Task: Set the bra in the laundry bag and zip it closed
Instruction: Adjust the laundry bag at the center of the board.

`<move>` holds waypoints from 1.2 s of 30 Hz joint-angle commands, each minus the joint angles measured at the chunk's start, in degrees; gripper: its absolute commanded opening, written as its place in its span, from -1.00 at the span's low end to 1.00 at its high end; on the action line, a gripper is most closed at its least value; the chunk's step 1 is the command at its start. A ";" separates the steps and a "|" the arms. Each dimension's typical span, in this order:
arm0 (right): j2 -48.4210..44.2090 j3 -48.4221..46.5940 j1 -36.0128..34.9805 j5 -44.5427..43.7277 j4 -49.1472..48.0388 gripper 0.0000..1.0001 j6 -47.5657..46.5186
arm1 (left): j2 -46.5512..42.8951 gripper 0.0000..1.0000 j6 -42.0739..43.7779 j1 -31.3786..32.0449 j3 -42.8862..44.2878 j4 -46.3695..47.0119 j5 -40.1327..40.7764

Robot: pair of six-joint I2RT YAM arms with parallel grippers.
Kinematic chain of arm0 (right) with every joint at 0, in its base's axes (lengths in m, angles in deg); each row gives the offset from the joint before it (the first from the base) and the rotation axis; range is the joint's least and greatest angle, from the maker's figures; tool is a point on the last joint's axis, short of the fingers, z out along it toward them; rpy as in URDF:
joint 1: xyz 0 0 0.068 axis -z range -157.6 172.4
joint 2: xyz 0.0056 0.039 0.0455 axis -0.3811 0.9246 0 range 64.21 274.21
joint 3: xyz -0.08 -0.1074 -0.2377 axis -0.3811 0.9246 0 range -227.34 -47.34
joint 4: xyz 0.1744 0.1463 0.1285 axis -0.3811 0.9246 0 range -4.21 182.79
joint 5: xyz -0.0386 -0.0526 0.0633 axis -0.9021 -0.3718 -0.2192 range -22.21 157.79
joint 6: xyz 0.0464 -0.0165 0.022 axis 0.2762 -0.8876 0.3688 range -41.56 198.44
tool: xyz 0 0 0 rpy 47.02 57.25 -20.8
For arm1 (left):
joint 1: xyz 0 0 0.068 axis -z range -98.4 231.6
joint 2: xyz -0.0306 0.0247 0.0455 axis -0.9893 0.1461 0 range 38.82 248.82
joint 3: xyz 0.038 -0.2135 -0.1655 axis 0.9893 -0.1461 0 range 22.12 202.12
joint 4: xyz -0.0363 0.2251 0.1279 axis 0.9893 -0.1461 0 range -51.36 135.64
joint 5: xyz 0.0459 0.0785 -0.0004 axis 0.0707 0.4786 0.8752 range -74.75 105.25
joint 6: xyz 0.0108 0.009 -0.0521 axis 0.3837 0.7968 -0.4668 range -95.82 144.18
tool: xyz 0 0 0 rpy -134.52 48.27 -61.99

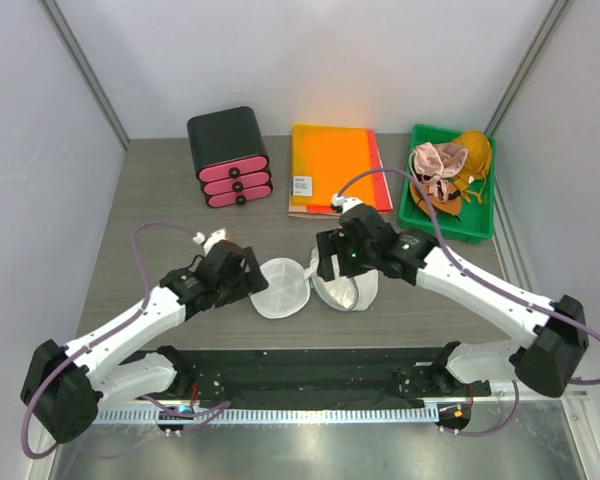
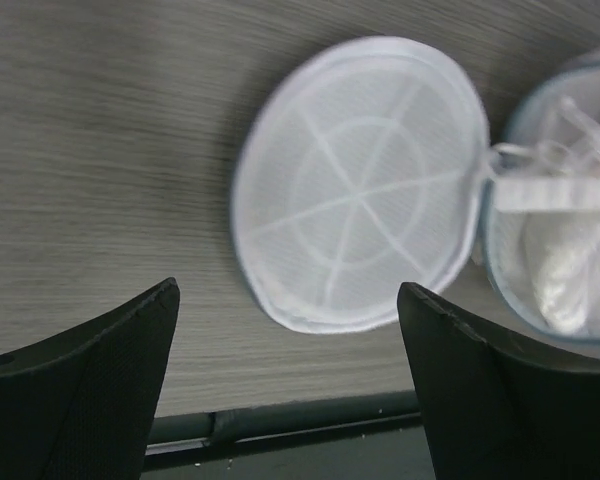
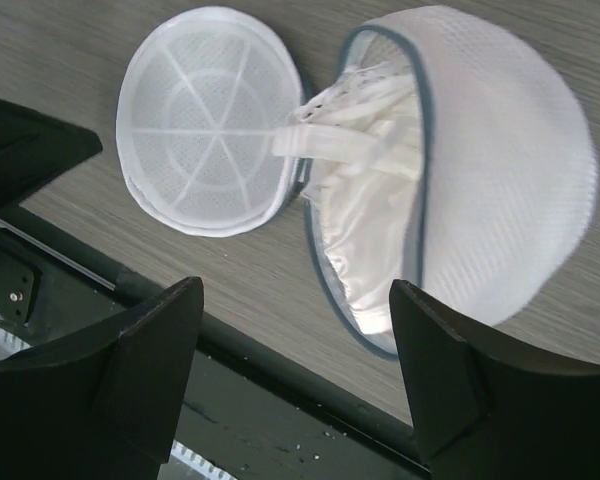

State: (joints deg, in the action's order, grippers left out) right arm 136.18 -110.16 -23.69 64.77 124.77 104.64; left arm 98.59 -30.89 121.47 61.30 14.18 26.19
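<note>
a grey wood-grain tabletop [image 1: 160, 200] carries the laundry bag [image 1: 310, 287], a white round mesh case lying unzipped and spread open at mid-table. its left half [image 2: 355, 180] lies flat like a shallow dish, with spoke-like ribs and a ring showing through the mesh. its right half [image 3: 500, 150] is a fuller dome tipped on its side, edged with a dark zipper band [image 3: 420, 190]. the left hand [image 1: 242, 277] hangs just beside the flat half on its left, fingers spread wide, holding nothing. the right hand [image 1: 330, 262] hangs just above the dome's far edge, also spread wide and empty. a white bra [image 3: 370, 210] sits bunched inside the dome. one strap [image 3: 325, 140] trails out across the hinge onto the flat half.
</note>
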 commanded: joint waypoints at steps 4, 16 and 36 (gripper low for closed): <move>10.38 -4.41 -2.61 -2.23 -6.99 0.65 -2.46 | 0.43 0.67 -8.74 -8.32 -8.94 6.21 -3.81; 18.82 -3.71 -2.52 -9.63 -7.34 0.50 -3.08 | 9.40 0.12 -7.60 -8.41 -11.23 23.81 -7.08; 25.50 -3.62 -2.52 -20.79 -8.22 -0.82 -2.47 | -8.07 -1.00 2.25 -7.80 -1.30 20.65 -19.28</move>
State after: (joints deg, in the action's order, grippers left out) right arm 160.92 -112.70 -26.24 48.59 117.43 101.34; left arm 94.37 -30.58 113.39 55.94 34.26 11.59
